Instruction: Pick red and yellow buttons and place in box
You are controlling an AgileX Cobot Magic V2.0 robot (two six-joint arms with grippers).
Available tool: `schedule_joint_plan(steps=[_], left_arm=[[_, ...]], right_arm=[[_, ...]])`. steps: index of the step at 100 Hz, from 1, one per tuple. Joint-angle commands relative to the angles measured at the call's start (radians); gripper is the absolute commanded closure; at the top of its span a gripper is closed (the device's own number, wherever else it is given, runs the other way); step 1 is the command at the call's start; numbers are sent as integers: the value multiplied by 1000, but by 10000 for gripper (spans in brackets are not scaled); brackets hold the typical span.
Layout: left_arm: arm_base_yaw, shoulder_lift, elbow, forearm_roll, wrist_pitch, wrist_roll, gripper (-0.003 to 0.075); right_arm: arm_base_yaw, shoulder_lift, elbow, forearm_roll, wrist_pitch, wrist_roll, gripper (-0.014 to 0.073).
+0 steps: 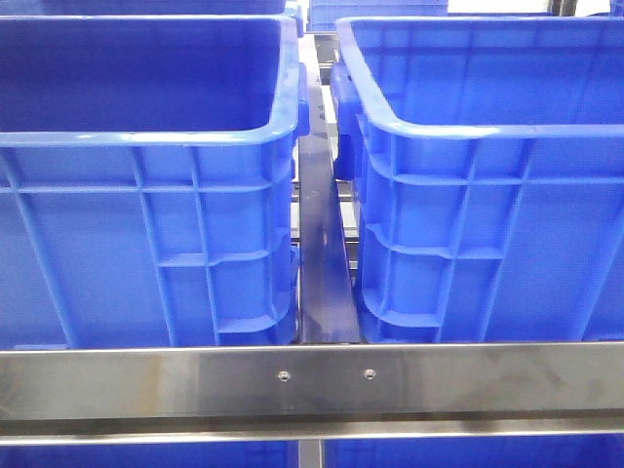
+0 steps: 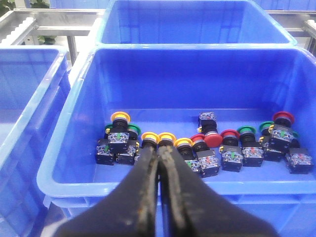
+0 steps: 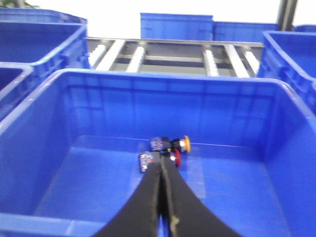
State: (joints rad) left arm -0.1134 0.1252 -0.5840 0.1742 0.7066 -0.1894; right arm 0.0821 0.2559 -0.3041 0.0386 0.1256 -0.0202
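While both jaws pressed together, blue crate [image 2: 74, 163] rims close.

Both hands [image 2: 159, 148] [image 3: 161, 165] have slim, black, tapered fingers.

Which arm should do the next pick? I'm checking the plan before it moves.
Probably the left. Its shut gripper hangs over the crate holding many buttons, near a yellow button. The right gripper, also shut, is over the box holding only two placed buttons.
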Motion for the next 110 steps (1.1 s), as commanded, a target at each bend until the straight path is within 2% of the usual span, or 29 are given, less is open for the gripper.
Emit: schedule_joint_plan(steps=[1,26,47,52,110], left_arm=[[1,14,-25,5,-80,-9,739],[1,14,-25,5,-80,-9,739],[1,14,-25,5,-80,-9,739],[1,14,-25,5,-80,-9,739],[1,14,-25,5,-80,-9,739]], right_arm=[[2,-34,28,-19,-131,6,662],[1,-176,196,-23,-153,6,662],[1,-282,335,-23,-241,6,662],[1,-289,330,-23,-201,7,662],[0,-288,331,-22,-207,7,662]])
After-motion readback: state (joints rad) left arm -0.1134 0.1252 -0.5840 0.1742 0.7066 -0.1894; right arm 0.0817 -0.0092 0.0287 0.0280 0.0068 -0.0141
